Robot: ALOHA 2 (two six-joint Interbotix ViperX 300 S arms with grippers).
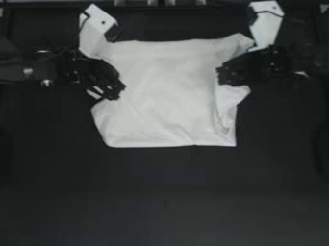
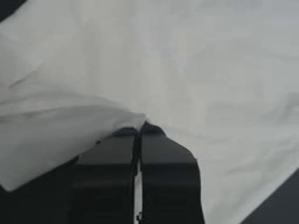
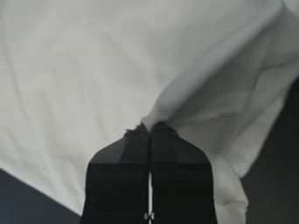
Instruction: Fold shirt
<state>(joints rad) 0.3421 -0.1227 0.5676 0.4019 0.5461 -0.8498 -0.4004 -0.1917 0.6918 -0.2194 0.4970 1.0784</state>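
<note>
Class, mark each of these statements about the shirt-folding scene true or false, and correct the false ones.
1. The left claw is shut on the shirt. True.
2. The right claw hangs open above bare table. False: it is shut on a pinch of the shirt's cloth.
3. The shirt lies on a dark table. True.
4. The two claws grip the same side of the shirt. False: in the top view the left claw is at the shirt's left edge and the right claw at its right edge.
5. The shirt is black. False: it is white.

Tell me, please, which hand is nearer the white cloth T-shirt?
Neither: left hand pinches the white cloth T-shirt at its left edge, right hand at its right edge.
</note>
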